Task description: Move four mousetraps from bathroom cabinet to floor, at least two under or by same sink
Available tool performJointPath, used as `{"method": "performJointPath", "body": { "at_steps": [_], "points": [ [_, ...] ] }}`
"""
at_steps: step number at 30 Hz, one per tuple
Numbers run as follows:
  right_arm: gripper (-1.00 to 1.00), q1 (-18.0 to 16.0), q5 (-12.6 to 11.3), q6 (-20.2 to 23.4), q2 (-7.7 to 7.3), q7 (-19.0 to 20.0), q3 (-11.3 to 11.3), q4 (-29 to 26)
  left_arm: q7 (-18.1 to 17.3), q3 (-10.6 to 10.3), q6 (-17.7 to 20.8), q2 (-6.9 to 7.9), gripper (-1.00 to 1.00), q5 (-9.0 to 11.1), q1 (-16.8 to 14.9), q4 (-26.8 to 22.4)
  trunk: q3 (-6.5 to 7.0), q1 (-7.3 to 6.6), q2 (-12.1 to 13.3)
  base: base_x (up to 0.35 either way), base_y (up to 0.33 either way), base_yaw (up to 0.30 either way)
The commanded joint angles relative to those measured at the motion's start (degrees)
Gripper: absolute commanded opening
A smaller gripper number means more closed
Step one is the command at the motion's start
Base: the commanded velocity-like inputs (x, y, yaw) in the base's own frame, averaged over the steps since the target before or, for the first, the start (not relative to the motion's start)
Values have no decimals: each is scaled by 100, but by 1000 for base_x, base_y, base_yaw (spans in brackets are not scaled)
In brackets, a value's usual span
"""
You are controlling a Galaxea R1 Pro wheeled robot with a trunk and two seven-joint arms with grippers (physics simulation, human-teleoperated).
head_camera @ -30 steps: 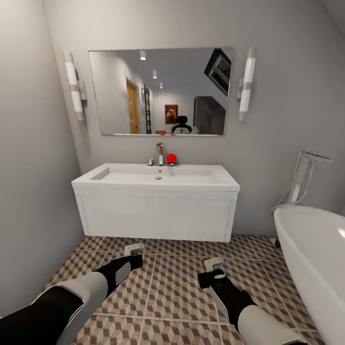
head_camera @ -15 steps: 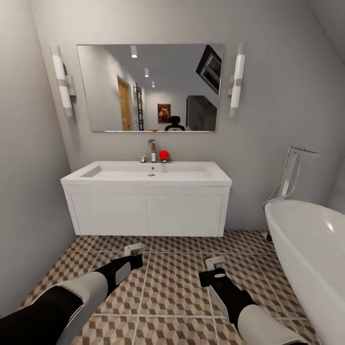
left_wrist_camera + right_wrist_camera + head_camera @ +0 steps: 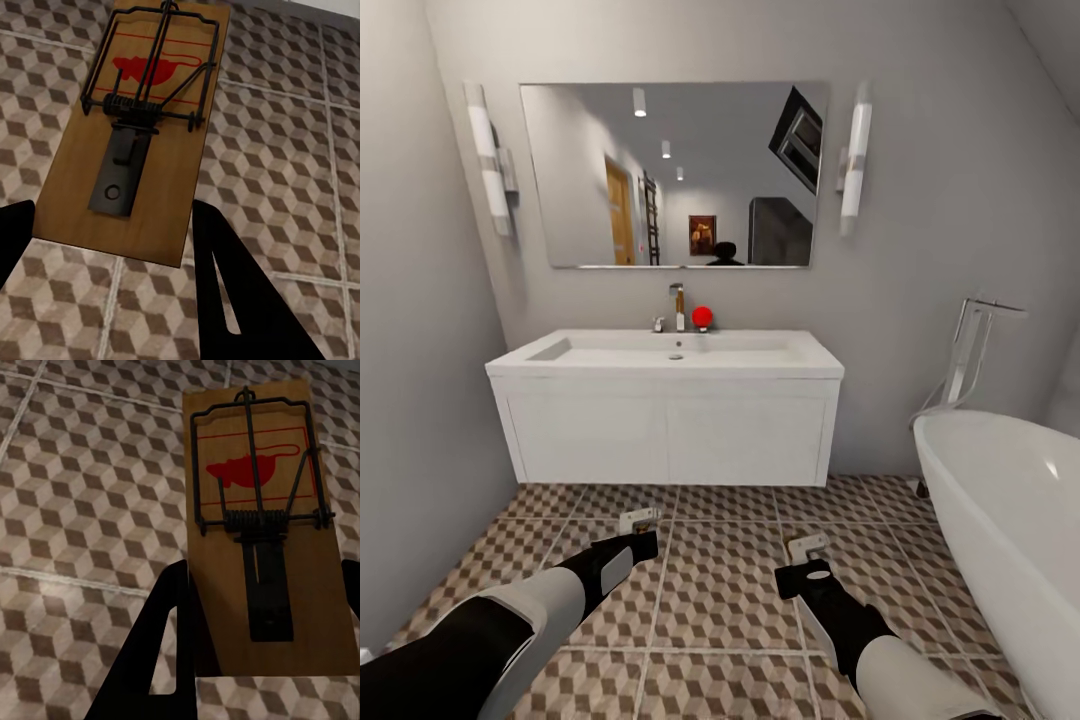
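Landmark: white sink vanity against the back wall, under the mirror; everything below is placed from it.

Left gripper: in front of the vanity's left half, low over the bathroom floor. Its fingers are clamped on the edges of the left mousetrap, a wooden board with a red mouse print and a dark wire bar, seen in the left wrist view held above the tiles.

Faucet: at the back middle of the vanity top, with a red ball just beside it.

Right gripper: in front of the vanity's right end, also low over the tiles. Its fingers are closed on the sides of the right mousetrap, which the right wrist view shows above the floor, not lying on it.

Bathtub: to the right of the vanity, well clear of both arms.

Progress: two traps are out of the cabinet and carried to the sink area; neither is set down. No trap is visible on the tiles near the vanity.

Left to do, as I judge it: lower and release these two next to or under the vanity, then bring the others to the same floor.
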Motion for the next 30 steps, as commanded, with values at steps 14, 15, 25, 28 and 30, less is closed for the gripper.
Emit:
{"method": "performJointPath", "body": {
  "at_steps": [14, 15, 25, 28, 30],
  "points": [
    [-100, -4, 25, 50, -11, -35, 43, -10, 10, -49, 25, -1, -100, 26, -4, -3, -258, 307, -566, 0, 0, 0],
    [-100, -5, 25, 50, -11, -35, 43, -10, 10, -49, 25, -1, -100, 26, -4, -3, -276, 329, -606, 0, 0, 0],
    [-100, -3, 25, 36, -14, -35, 43, -10, 3, -49, 18, 4, -100, 27, -4, -3, -366, 439, -806, 0, 0, 0],
    [-100, -5, 25, 33, -13, -35, 43, -10, 4, -49, 17, 6, -100, 27, -4, -3, -366, 439, -806, 0, 0, 0],
    [-100, -6, 25, 33, -16, -35, 43, -10, 9, -49, 18, 7, -100, 28, -4, -3, -366, 439, -806, 82, 0, 0]
  ]
}}
